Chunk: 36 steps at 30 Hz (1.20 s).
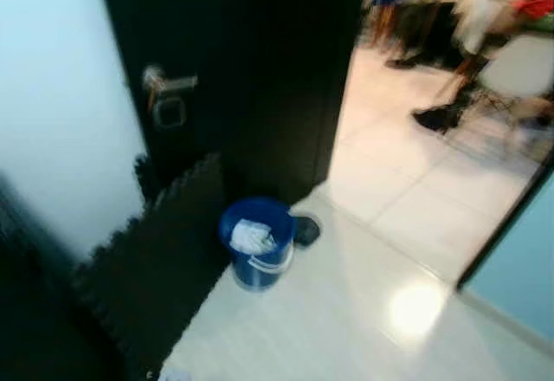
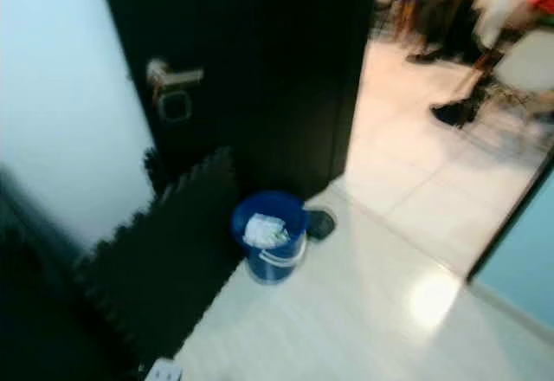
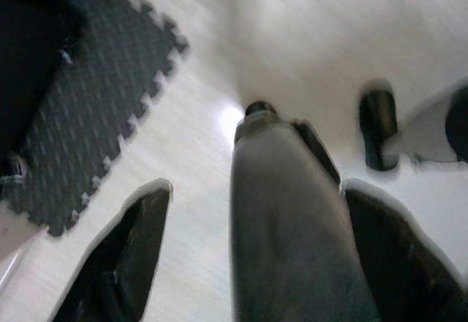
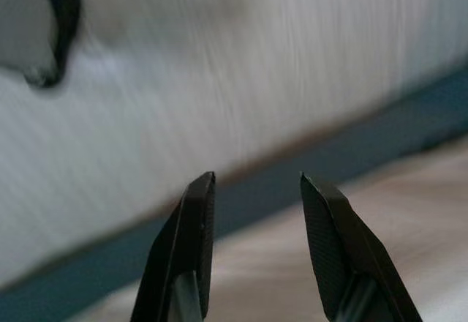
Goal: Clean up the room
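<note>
A blue bucket (image 1: pixel 256 242) with white crumpled waste (image 1: pixel 251 236) inside stands on the pale floor at the foot of a black door (image 1: pixel 251 69). A small dark object (image 1: pixel 305 229) lies right beside it. In the left wrist view my left gripper (image 3: pixel 256 186) holds nothing between its black fingers (image 3: pixel 131 249), above the floor. My right gripper (image 4: pixel 257 183) is open with nothing between its fingers, pointing down at the pale floor with a dark strip (image 4: pixel 292 183).
Black foam puzzle mats (image 1: pixel 156 268) lean and lie left of the bucket. The door has a silver handle (image 1: pixel 169 82). Through the doorway lie a tiled floor, a white chair (image 1: pixel 519 65) and a dark shoe (image 1: pixel 441 117). A teal panel (image 1: pixel 519 268) stands right.
</note>
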Tool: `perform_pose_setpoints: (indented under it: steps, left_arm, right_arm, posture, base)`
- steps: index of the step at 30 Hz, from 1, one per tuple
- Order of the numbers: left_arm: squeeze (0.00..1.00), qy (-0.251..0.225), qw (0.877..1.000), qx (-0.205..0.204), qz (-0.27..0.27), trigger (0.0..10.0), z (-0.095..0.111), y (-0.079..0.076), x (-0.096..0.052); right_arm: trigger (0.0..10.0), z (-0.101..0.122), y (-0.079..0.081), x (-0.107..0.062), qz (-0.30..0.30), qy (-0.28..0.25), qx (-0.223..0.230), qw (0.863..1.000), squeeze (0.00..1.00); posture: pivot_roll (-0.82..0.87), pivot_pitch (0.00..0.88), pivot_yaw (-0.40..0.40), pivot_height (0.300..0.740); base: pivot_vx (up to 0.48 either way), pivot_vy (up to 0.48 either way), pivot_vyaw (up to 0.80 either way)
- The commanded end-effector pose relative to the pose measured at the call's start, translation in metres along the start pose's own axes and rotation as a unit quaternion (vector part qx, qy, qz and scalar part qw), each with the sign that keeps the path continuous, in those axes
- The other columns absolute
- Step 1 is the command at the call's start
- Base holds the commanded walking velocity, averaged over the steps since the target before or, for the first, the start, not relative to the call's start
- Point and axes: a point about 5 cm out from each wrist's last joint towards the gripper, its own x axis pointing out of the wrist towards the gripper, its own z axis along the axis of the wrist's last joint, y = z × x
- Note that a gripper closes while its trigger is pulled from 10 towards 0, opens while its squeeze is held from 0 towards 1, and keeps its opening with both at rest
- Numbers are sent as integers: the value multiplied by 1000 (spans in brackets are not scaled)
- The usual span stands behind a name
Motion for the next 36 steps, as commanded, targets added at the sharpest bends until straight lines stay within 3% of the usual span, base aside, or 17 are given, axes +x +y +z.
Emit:
perform_pose_setpoints:
  steps: [1,13,27,36]
  left_arm:
    - [0,10,1000,-2,7,10000,-5,7,-1]
    - [0,8,1000,2,7,10000,-4,12,-2]
    - [0,3,1000,8,1,10000,-1,5,-1]
    - [0,0,999,41,13,10000,0,5,-1]
  right_arm:
    - [10000,7,3,0,5,-9,-3,1000,0]
    - [10000,6,1,0,4,-5,-4,1000,0]
    - [10000,3,2,0,5,2,-3,1000,0]
    - [10000,3,3,0,6,3,-3,1000,0]
  posture:
    - [15,0,-46,740]
    - [9,0,-44,740]
    - [7,0,-44,740]
    - [8,0,-44,740]
  base:
    - [0,0,-756]
    - [0,0,-761]
    - [0,0,-763]
    - [0,0,-762]
